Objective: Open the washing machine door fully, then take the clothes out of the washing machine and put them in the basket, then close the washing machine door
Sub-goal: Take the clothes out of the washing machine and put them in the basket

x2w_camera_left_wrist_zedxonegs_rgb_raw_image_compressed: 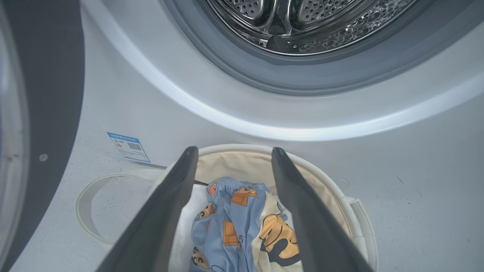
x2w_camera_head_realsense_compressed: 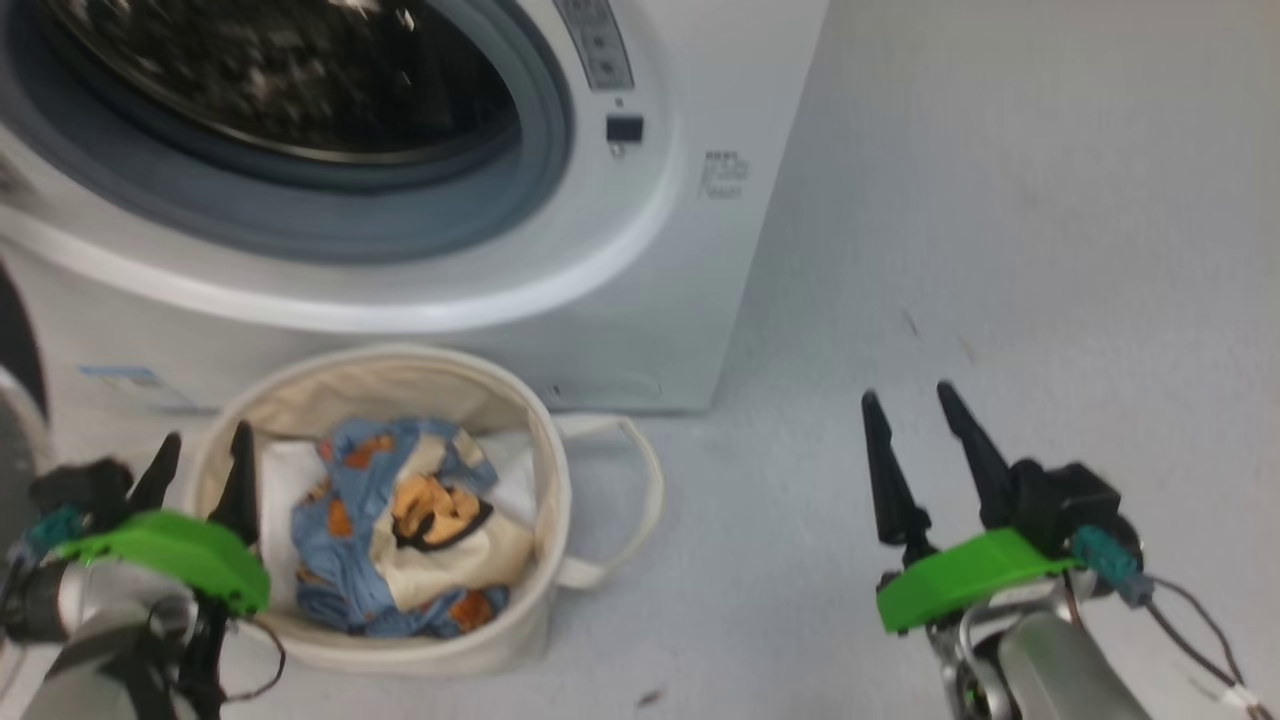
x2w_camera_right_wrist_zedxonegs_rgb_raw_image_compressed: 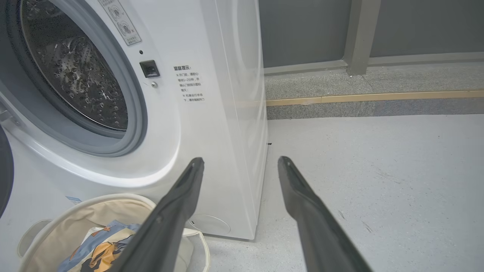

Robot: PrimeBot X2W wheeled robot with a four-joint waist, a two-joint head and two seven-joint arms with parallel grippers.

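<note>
The blue bear-print clothes (x2w_camera_head_realsense_compressed: pixel 400 525) (x2w_camera_left_wrist_zedxonegs_rgb_raw_image_compressed: pixel 236 223) (x2w_camera_right_wrist_zedxonegs_rgb_raw_image_compressed: pixel 96 249) lie in the cream basket (x2w_camera_head_realsense_compressed: pixel 545 455) (x2w_camera_left_wrist_zedxonegs_rgb_raw_image_compressed: pixel 329 185) (x2w_camera_right_wrist_zedxonegs_rgb_raw_image_compressed: pixel 56 211) on the floor before the white washing machine (x2w_camera_head_realsense_compressed: pixel 620 290) (x2w_camera_left_wrist_zedxonegs_rgb_raw_image_compressed: pixel 124 105) (x2w_camera_right_wrist_zedxonegs_rgb_raw_image_compressed: pixel 211 124). Its steel drum (x2w_camera_left_wrist_zedxonegs_rgb_raw_image_compressed: pixel 298 22) (x2w_camera_right_wrist_zedxonegs_rgb_raw_image_compressed: pixel 75 71) looks bare. The washing machine door (x2w_camera_head_realsense_compressed: pixel 15 350) (x2w_camera_left_wrist_zedxonegs_rgb_raw_image_compressed: pixel 45 94) stands swung out at the left, its black rim showing. My left gripper (x2w_camera_head_realsense_compressed: pixel 205 455) (x2w_camera_left_wrist_zedxonegs_rgb_raw_image_compressed: pixel 232 153) hovers open above the basket's left rim, nothing between its fingers. My right gripper (x2w_camera_head_realsense_compressed: pixel 910 410) (x2w_camera_right_wrist_zedxonegs_rgb_raw_image_compressed: pixel 240 162) is open over bare floor to the machine's right.
A white folded sheet (x2w_camera_head_realsense_compressed: pixel 285 470) lies under the clothes in the basket. A blue sticker (x2w_camera_left_wrist_zedxonegs_rgb_raw_image_compressed: pixel 128 146) marks the machine's lower front. Grey floor (x2w_camera_head_realsense_compressed: pixel 1000 250) stretches to the right; a raised kerb with a yellow strip (x2w_camera_right_wrist_zedxonegs_rgb_raw_image_compressed: pixel 370 97) and a dark wall lie beyond.
</note>
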